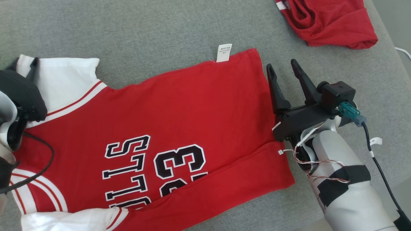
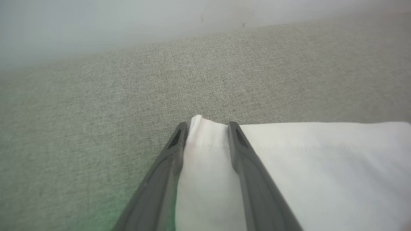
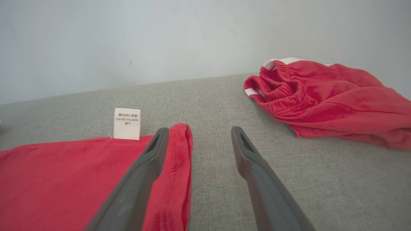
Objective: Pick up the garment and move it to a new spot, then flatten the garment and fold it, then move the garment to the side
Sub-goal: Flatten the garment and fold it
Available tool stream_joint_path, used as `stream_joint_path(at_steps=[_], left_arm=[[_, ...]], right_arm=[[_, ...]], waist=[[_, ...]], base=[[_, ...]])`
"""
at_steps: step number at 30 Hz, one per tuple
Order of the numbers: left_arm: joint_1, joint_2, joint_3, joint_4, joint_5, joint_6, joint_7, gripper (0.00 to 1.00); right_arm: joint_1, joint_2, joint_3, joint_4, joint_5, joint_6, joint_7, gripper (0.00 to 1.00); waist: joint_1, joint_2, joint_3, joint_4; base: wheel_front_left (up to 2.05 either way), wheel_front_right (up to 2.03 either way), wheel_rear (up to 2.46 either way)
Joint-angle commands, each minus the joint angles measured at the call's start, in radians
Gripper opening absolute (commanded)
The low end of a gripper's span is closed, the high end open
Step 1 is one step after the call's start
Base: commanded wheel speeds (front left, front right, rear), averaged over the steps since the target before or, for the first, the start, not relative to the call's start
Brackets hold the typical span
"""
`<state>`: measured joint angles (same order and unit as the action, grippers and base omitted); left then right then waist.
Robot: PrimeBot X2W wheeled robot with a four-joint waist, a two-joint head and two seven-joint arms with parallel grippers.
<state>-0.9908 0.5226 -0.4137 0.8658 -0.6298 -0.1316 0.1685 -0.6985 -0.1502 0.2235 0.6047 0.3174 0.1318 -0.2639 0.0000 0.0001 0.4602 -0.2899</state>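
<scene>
Resting: red jersey [image 1: 192,106], flat on grey cushion [image 1: 144,32], near edge folded over.
Handling: light, limp, creases easily; take hem and sleeve corners.
Left pincer [image 2: 208,128]: astride white sleeve [image 2: 321,166]; grip unclear.
Right pincer [image 1: 284,65]: wide, empty, at hem [image 1: 260,77].

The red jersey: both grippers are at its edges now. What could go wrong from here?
The right gripper is open, with the jersey hem below its fingers, not between them; closing may miss it.
The left gripper straddles a small corner of the white sleeve; that corner may slip out under a pull.
The folded strip over the print may fall open if the cloth is lifted unevenly.
</scene>
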Motion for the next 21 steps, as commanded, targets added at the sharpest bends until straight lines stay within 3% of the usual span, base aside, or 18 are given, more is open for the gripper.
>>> stream_joint_path(at_steps=[1,12,21], left_arm=[[0.011,-0.003,-0.01,0.018,-0.017,0.003,0.002,0.0],[-0.007,-0.028,-0.096,-0.069,-0.039,0.002,-0.17,0.0],[-0.015,-0.05,-0.157,-0.14,-0.055,0.002,-0.213,0.0]], right_arm=[[-0.013,0.0,0.009,0.009,0.009,-0.003,0.0,1.0],[-0.176,-0.053,0.126,0.237,0.088,-0.003,0.076,1.0],[-0.254,-0.091,0.192,0.349,0.174,-0.003,0.156,1.0]], waist=[[0.0,-0.0001,-0.003,0.003],[0.0,-0.0001,-0.038,0.088],[0.0,-0.0001,-0.035,0.138]], base=[[0.0,0.0,0.0],[0.0,0.0,0.0],[0.0,0.0,0.0]])
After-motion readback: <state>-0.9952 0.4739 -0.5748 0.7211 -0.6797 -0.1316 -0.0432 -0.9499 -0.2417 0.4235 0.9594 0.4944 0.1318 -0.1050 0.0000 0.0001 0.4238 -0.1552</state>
